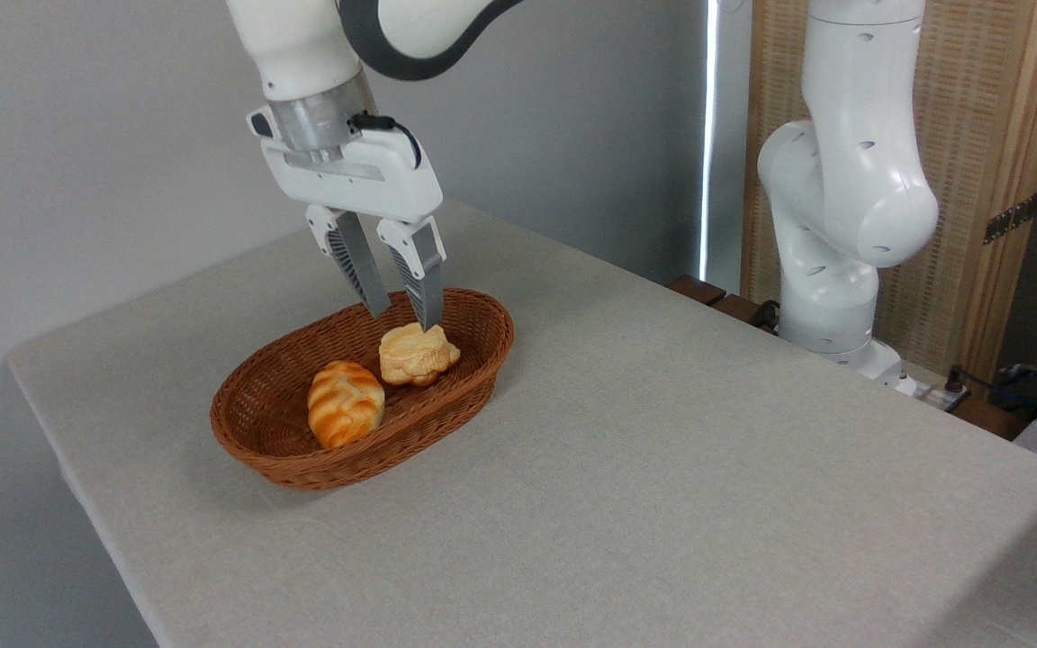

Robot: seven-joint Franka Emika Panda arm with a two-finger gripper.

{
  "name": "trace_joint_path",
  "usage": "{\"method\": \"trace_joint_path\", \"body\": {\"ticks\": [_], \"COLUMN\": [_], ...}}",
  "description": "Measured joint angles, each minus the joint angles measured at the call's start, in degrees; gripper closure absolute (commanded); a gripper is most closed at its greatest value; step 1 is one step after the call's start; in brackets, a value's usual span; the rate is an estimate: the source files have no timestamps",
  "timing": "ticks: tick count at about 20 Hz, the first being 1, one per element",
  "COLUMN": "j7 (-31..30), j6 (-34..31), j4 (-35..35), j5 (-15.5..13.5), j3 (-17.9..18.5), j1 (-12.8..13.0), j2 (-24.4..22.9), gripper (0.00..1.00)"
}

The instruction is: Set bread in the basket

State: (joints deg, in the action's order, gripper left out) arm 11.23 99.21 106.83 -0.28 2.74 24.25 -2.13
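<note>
Presently: bread (418, 354) lying in basket (469, 378) beside bun (345, 403); tool (404, 319) just above it, parted, empty; placing seemingly done; next, lift clear.

The bread (418, 353) lies inside the basket (473, 382), toward its far end, with a striped bun (345, 403) just beside it, nearer the front. The gripper (403, 315) hangs right above the bread — fingers parted, tips close over the pastry's top, nothing between them. The basket sits on the grey table (662, 468) — the arm's white base (843, 234) stands at the far right.
</note>
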Motion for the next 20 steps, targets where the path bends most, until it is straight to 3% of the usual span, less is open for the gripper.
{"method": "trace_joint_path", "body": {"ticks": [7,14,17,20], "j7": [11.9,31.0,31.6,26.1], "j6": [-0.4,-10.2,-11.0,-11.0], "j4": [-5.6,-11.8,-12.6,-12.6], "j5": [0.1,-0.7,-1.9,-2.1], "j3": [3.3,3.9,4.0,2.6], "j1": [-5.4,-12.3,-13.6,-13.9], "j2": [-3.0,-4.1,-4.4,-4.3], "gripper": [0.0,0.0,0.0,0.0]}}
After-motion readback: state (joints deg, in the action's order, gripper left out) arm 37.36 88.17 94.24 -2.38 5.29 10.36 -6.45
